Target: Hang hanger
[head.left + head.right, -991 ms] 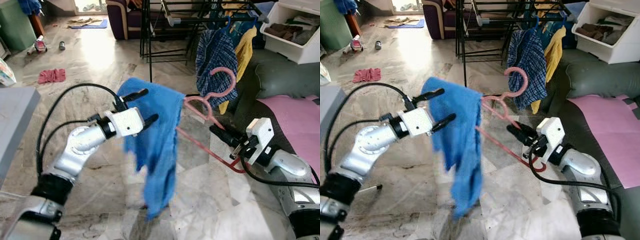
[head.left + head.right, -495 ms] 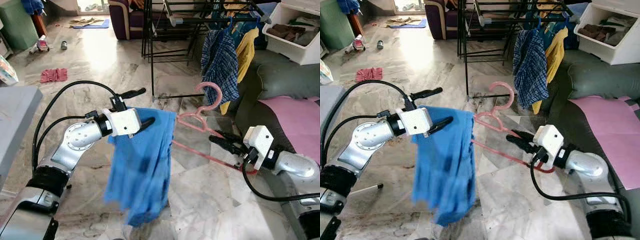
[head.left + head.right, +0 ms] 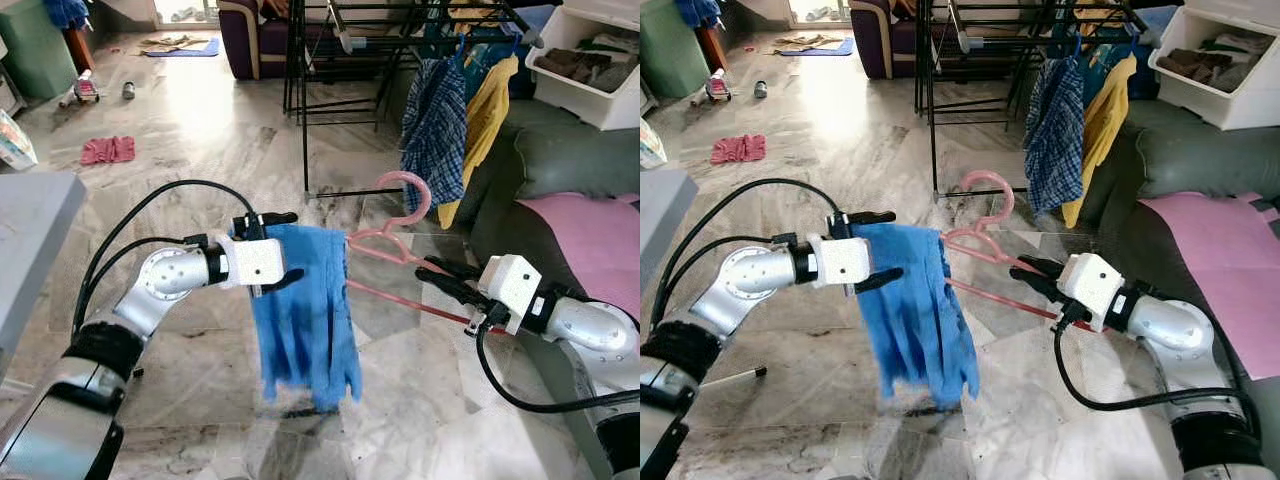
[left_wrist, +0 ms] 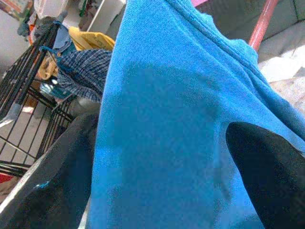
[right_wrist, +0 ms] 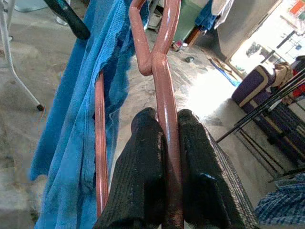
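Observation:
A pink hanger is held level in front of me, its hook pointing up. My right gripper is shut on its upper bar; the right wrist view has both black fingers pinching the pink bar. A blue cloth is draped over the hanger's left end and hangs down above the floor. My left gripper is open at the top of the cloth, one finger above it and one in front. In the left wrist view the blue cloth lies between the spread fingers.
A black drying rack stands ahead, with a checked shirt and a yellow garment hanging on it. At right are a grey cushion, a pink sheet and a white bin. A grey table is at left.
The blue cloth has swung down and now hangs straight from the hanger. My left gripper has dropped lower with it, and the right gripper has brought the hanger lower and more level.

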You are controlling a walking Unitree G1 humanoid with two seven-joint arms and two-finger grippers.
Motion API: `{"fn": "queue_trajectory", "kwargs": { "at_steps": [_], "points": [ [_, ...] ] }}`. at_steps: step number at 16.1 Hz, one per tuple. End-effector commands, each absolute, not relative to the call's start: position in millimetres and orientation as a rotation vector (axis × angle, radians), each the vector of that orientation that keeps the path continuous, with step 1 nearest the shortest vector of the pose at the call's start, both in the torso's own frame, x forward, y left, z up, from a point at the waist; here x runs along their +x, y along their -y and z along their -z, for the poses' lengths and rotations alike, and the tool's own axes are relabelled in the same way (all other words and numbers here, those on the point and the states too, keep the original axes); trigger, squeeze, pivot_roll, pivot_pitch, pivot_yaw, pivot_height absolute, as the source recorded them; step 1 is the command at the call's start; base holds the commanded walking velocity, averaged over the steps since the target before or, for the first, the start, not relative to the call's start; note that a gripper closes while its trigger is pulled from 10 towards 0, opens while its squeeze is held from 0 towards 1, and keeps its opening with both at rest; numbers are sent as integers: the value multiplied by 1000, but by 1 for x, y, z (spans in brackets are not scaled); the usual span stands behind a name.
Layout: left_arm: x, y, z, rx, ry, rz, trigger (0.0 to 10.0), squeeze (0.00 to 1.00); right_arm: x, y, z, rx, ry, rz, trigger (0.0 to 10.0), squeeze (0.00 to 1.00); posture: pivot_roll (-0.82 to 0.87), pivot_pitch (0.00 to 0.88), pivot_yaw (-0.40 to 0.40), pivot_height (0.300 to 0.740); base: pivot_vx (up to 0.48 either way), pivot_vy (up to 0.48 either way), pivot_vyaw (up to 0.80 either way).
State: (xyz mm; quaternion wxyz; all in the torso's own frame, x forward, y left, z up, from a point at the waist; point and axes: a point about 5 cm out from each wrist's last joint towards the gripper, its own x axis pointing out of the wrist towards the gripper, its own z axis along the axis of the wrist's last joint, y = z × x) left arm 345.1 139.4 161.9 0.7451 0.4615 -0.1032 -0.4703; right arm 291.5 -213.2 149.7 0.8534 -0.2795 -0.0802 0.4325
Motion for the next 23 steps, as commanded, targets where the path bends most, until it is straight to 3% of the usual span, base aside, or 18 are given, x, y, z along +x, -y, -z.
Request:
{"fn": "queue_trajectory", "kwargs": {
  "at_steps": [1,8,9,10,11,12,13,23],
  "points": [
    [348,-134,-167,1041,237,1052,10000,0,293,212,-158,-617,215,-910,10000,0,34,65,-49,740,0,0,0],
    [358,-137,-174,1054,118,1143,10000,0,291,213,-147,-724,222,-910,10000,0,36,63,-46,740,0,0,0],
    [359,-138,-175,1048,102,1151,9412,0,291,214,-146,-729,224,-906,10000,0,36,63,-46,740,0,0,0],
    [360,-139,-174,1055,79,1167,6392,0,292,214,-145,-737,230,-899,10000,0,36,63,-45,740,0,0,0],
    [360,-141,-173,1050,56,1180,1961,0,292,214,-145,-745,235,-897,10000,0,35,62,-44,740,0,0,0],
    [360,-141,-171,1045,40,1188,1961,0,292,214,-146,-749,238,-895,10000,0,35,62,-44,740,0,0,0],
    [361,-143,-168,1032,3,1200,0,0,293,214,-145,-759,244,-888,10000,0,33,61,-45,740,0,0,0],
    [363,-131,-152,927,-143,1242,0,0,294,209,-141,-829,262,-912,10000,0,30,59,-46,740,0,0,0]
  ]
}}
